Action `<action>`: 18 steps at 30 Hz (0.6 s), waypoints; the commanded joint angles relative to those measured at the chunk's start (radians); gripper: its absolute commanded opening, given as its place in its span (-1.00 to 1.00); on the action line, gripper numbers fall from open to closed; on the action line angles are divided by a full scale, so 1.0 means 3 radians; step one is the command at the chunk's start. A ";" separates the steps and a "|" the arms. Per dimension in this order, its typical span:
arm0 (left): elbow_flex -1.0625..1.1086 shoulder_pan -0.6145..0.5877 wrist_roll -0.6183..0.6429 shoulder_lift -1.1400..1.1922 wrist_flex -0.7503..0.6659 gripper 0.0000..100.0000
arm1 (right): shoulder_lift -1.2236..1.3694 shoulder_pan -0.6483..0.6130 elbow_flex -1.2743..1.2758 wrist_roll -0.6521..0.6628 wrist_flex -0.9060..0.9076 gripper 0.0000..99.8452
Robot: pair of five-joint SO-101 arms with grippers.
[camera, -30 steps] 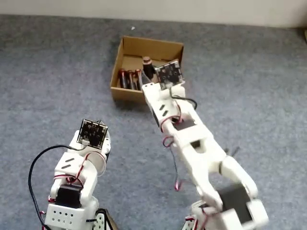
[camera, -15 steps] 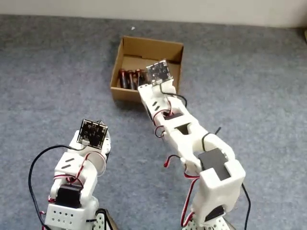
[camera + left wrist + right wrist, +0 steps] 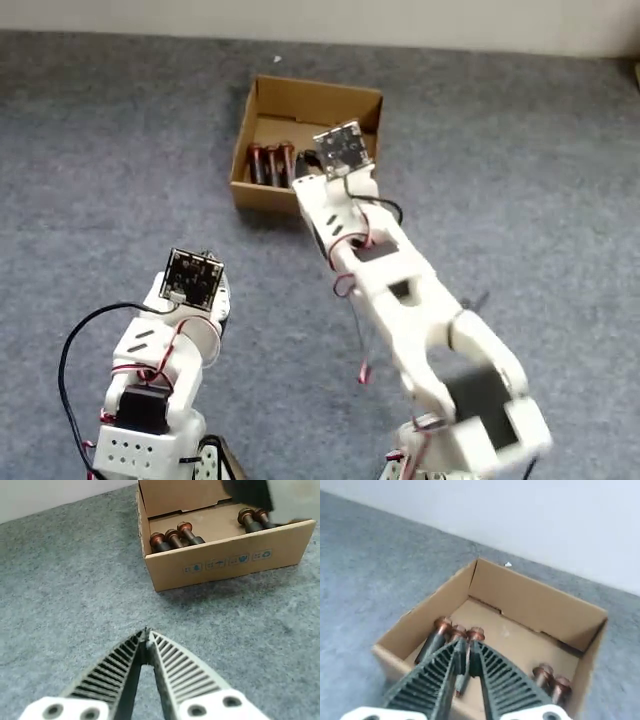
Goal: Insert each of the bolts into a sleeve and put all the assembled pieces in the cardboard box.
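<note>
Fingers are closed together on right gripper and left gripper; box wall at 6 o'clock is best cleared by straight lift.

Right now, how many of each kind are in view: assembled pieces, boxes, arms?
pieces: 5, all lying in the box, 3 at one end and 2 at the other
box: 1
arms: 2, the left arm and the right arm
Total: 8
</note>
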 commanded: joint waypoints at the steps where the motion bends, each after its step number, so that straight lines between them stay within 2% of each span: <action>1: 0.0033 -0.0018 -0.0036 -0.0028 0.0000 -0.99 | -0.0939 0.0028 0.0279 -0.0010 0.0478 -0.99; 18: 0.0059 -0.0013 -0.0031 -0.0028 0.0000 -0.99 | -0.3982 0.0033 0.2146 -0.0031 0.1752 -0.99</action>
